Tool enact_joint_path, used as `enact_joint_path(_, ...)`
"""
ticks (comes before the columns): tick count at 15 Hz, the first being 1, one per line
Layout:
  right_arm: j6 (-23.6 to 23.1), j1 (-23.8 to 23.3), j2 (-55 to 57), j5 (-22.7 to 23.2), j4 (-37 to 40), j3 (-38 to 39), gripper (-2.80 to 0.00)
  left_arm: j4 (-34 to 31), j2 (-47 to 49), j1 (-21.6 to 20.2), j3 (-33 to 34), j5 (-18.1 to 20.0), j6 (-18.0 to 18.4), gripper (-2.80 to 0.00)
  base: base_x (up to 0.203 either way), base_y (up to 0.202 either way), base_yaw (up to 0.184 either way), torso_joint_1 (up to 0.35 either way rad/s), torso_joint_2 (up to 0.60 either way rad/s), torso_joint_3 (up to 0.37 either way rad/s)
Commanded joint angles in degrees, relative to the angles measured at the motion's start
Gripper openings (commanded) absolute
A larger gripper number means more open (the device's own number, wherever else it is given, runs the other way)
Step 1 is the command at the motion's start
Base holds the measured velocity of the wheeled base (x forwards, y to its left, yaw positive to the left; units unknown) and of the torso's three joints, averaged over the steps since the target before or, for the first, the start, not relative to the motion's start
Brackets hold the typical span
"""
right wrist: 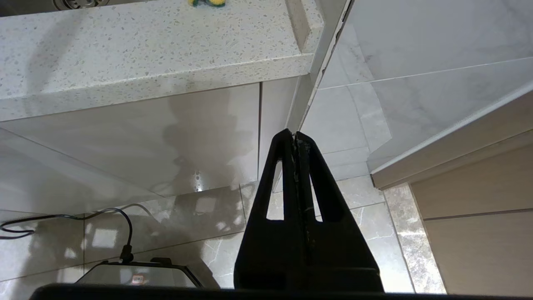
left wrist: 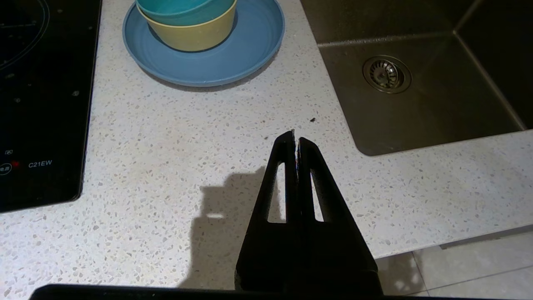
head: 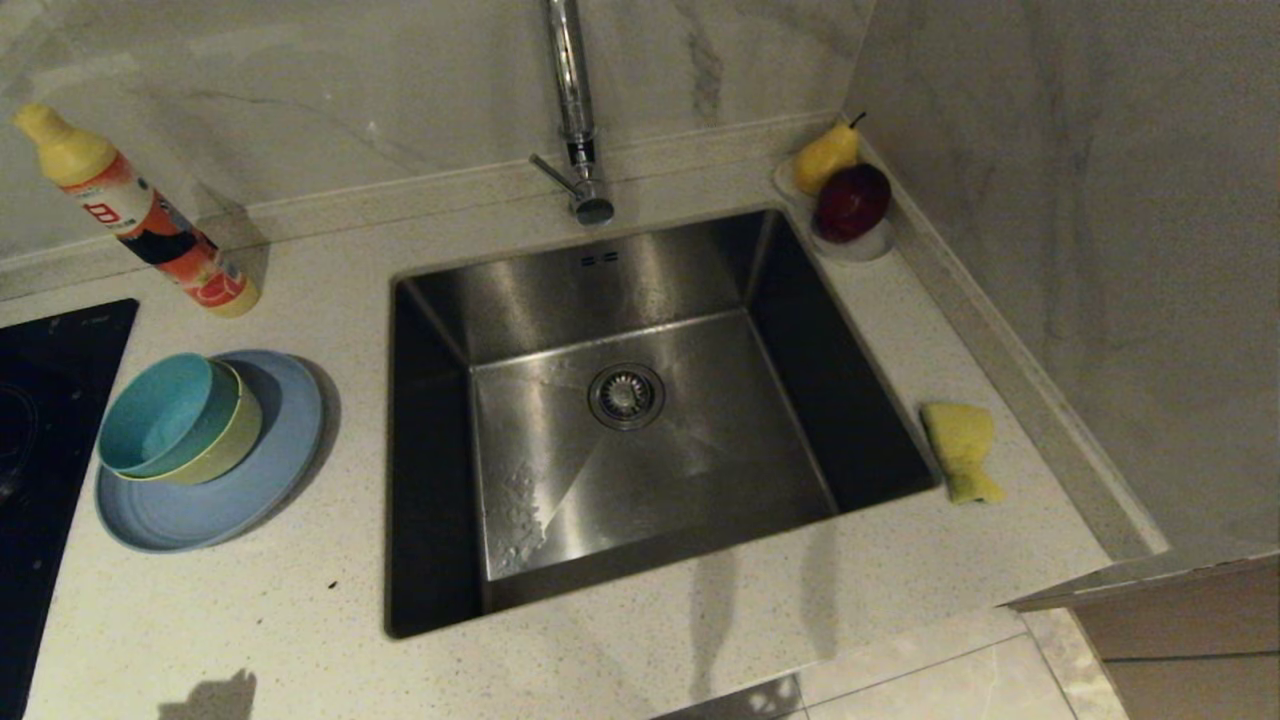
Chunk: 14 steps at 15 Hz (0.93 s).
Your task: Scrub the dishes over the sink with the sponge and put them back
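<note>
The dishes sit left of the sink (head: 430,480): a teal bowl (head: 155,415) nested in a pale-yellow bowl (head: 225,445), both on a slate-blue plate (head: 270,470). The sponge (head: 962,448), yellow, lies on the counter right of the sink. Neither arm shows in the head view. My left gripper (left wrist: 296,138) is shut and empty above the counter's front edge, short of the plate (left wrist: 250,50) and beside the sink (left wrist: 416,108). My right gripper (right wrist: 293,134) is shut and empty, just out past the counter's front and higher than its top, facing the cabinet; the sponge (right wrist: 206,2) just shows at the frame's edge.
A tall chrome tap (head: 575,110) stands behind the sink. A dish-soap bottle (head: 140,215) leans at the back left. A black hob (head: 50,430) borders the plate. A small white dish (head: 860,245) holds a pear (head: 828,155) and a red fruit (head: 852,200). A wall closes the right.
</note>
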State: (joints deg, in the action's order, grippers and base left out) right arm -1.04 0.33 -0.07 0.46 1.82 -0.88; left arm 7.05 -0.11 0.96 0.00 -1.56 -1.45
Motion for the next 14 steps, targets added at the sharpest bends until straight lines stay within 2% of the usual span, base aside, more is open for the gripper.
enact_joint_path(1,-0.2,0.0,0.0,0.2,0.0,-0.1,-2.80,0.1,0.0,0.0,2.3,0.0,0.0,-2.80,0.000,0.000,0.000,0.000,0.00,0.000)
enact_joint_path(14,0.4,0.0,-0.1,0.1,0.0,0.0,-2.80,0.1,0.0,0.0,2.3,0.0,0.0,-2.80,0.000,0.000,0.000,0.000,0.00,0.000)
